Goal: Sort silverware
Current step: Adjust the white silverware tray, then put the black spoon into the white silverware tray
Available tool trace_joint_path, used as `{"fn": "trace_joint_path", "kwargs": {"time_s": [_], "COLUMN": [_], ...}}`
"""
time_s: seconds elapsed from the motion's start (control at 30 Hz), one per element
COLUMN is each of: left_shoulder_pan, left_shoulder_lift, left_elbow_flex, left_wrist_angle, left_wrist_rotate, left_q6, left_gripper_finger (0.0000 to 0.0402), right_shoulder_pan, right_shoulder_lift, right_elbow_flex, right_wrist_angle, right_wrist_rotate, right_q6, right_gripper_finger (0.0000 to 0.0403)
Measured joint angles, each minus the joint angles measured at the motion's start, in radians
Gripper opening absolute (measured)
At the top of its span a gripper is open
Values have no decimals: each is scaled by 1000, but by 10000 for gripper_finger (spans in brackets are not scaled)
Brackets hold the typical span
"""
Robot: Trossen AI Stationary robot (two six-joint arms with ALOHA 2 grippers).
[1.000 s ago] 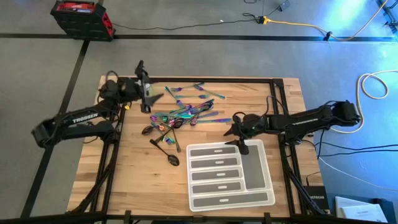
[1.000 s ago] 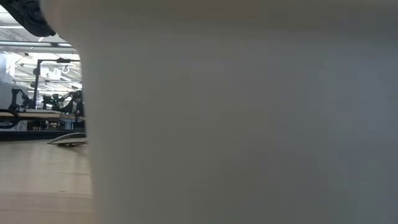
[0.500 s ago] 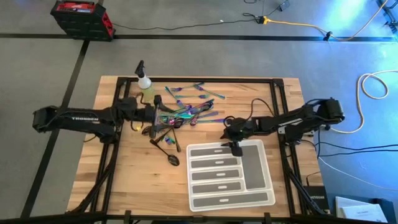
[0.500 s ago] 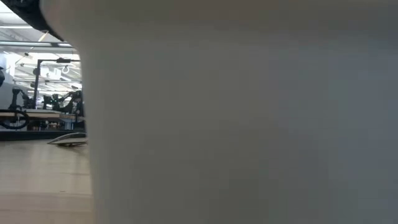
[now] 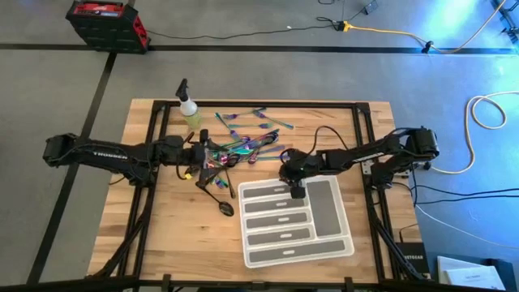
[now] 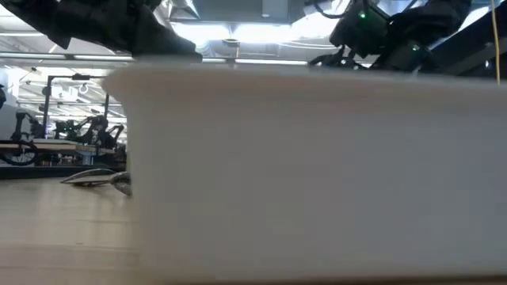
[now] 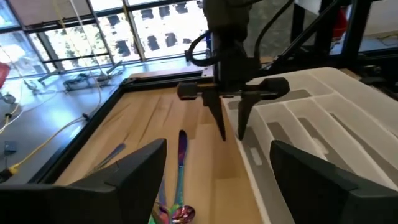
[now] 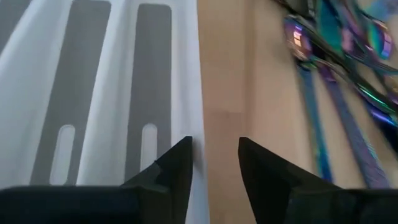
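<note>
The silverware (image 5: 235,148) lies in an iridescent heap at the table's far middle, with dark spoons (image 5: 224,206) nearer; some pieces (image 7: 181,155) show in the left wrist view. My left gripper (image 5: 203,158) hangs open and almost level well above the heap's left end, touching nothing (image 7: 217,149). The white compartment tray (image 5: 296,223) rests flat on the table at the near right. My right gripper (image 5: 296,192) stands open at the tray's far wall, slanting down (image 8: 214,155). My right gripper straddles the tray's far wall (image 8: 198,124), one finger (image 8: 176,167) inside the tray against the rim and the other (image 8: 261,171) outside over bare wood. The fingers slant down from the table's right side. The tray lies flat on the table.
A yellow-green spray bottle (image 5: 189,109) stands at the far left, beyond my left arm. The tray's near wall (image 6: 317,174) fills most of the low view, with one spoon (image 6: 99,180) beside it. Bare wood lies along the near left of the table.
My left gripper has swung from beside the spray bottle toward the table's middle and down, ending over the heap's left end. My right gripper has gone toward the table's left along the tray's far rim. The tray has slid a little toward the far-left and turned slightly.
</note>
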Motion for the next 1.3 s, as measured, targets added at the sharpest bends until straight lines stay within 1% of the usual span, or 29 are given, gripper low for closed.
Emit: {"fn": "trace_joint_path", "kwargs": {"time_s": [0.17, 0.33, 0.4, 0.53, 0.63, 0.77, 0.9, 1.0, 1.1, 1.23, 1.3], "left_shoulder_pan": [0, 0, 0, 0, 0, 1, 1, 1, 1, -2, -2], "left_shoulder_lift": [0, 0, 0, 0, 0, 0, 0, 0, 0, 0, 0], "left_elbow_flex": [0, 0, 0, 0, 0, 0, 0, 0, 0, 0, 0], "left_wrist_angle": [-1, -1, -2, -2, -1, -1, 3, 17, 17, 20, 38], "left_wrist_rotate": [-10, -30, -36, -36, -50, -57, -73, -73, -68, -60, -58], "left_q6": [1, 3, 3, 13, 16, 23, 73, 72, 71, 89, 88], "left_gripper_finger": [273, 273, 273, 273, 273, 273, 273, 273, 273, 273, 273], "right_shoulder_pan": [-33, -46, -44, -43, -43, -43, -43, -43, -43, -43, -43], "right_shoulder_lift": [0, 0, 0, -5, -5, -5, -5, -5, -6, -6, -6], "right_elbow_flex": [35, 63, 70, 95, 127, 184, 242, 274, 278, 276, 265], "right_wrist_angle": [-120, -226, -238, -216, -216, -215, -213, -206, -101, 130, 237], "right_wrist_rotate": [18, 35, 33, -19, -29, -30, -31, -6, 0, -55, -65], "right_q6": [12, 29, 47, 65, 68, 52, 0, -3, -3, -1, -1], "right_gripper_finger": [91, 83, 83, 83, 82, 82, 82, 82, 82, 82, 82]}}
